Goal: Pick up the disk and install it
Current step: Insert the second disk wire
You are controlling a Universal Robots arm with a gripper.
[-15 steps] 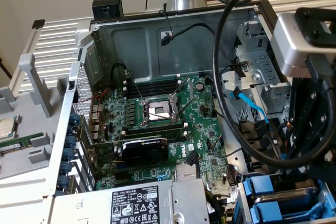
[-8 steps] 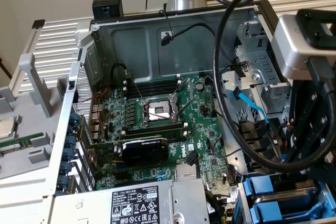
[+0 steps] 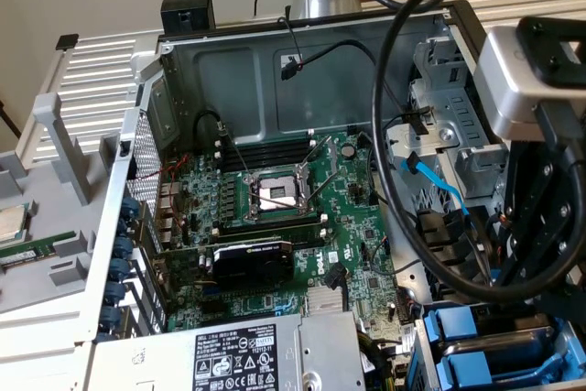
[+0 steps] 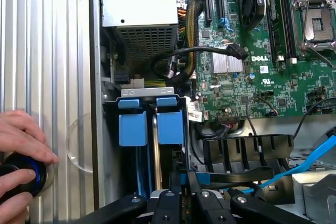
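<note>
The arm's silver wrist block [image 3: 526, 80] hangs at 3 o'clock in the exterior view, over the drive-bay corner of an open computer case [image 3: 229, 66]. Its black jointed gripper [image 3: 499, 267] reaches down towards 4 o'clock, with a thick black cable [image 3: 385, 171] looping beside it.

In the wrist view the gripper [image 4: 184, 182] has its jaws drawn narrowly together, with a sliver of blue plastic behind them. That sliver lies to the right of the disk [image 4: 170, 127], which stands on edge in the bay, seen as a smooth blue plastic tab and rail. Just beside it stands a second blue-railed tray [image 4: 132, 128]. That makes two blue tabs, side by side, with a thin silver metal edge between them.

The case is grey sheet metal. Inside it lies one green motherboard [image 3: 352, 217], studded with small parts. It carries one square open processor socket [image 3: 275, 194] and one black card with a round fan [image 3: 252, 263]. One silver power supply [image 3: 238, 354] with a black label sits at 6 o'clock. One flat blue cable [image 3: 439, 190] crosses at 3 o'clock.

A person's hand [image 4: 21, 140] rests on a round black knob [image 4: 21, 179] on ribbed metal outside the case.
</note>
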